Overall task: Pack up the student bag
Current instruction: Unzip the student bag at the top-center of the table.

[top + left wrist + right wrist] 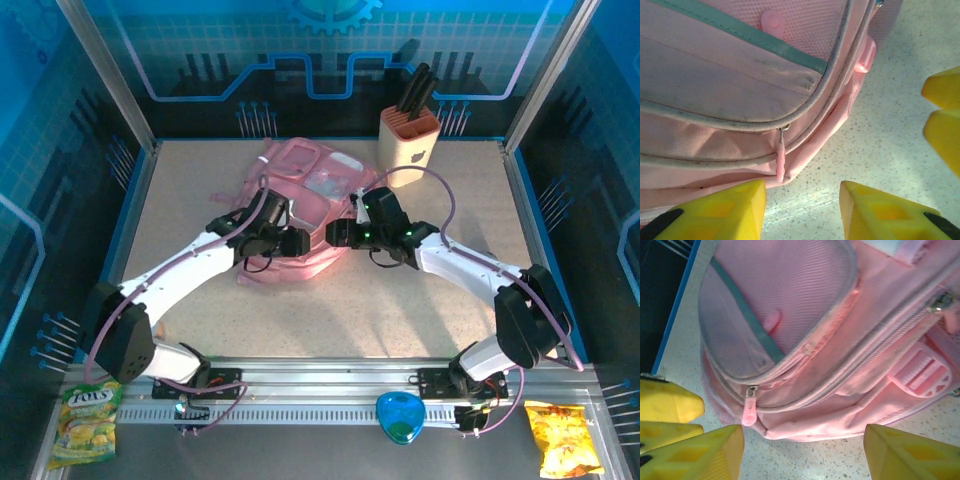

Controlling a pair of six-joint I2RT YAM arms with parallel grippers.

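Note:
The student bag [300,195] is a pink fabric backpack lying flat in the middle of the table. My left gripper [298,243] and right gripper [336,233] face each other at its near edge. In the left wrist view the left gripper [802,210] is open over bare table, with a pink zipper pull [780,160] hanging just beyond its left finger [725,212]. The right gripper [802,455] is open wide just off the bag's edge [840,422]. A pink zipper pull [749,411] lies near its left finger [705,455]. Neither gripper holds anything.
A wooden knife block [410,145] stands behind the bag on the right. Snack bags lie beyond the near rail at the left [85,425] and right [562,440], with a teal object [400,418] between. The left gripper's yellow fingers [665,407] sit close to the right gripper.

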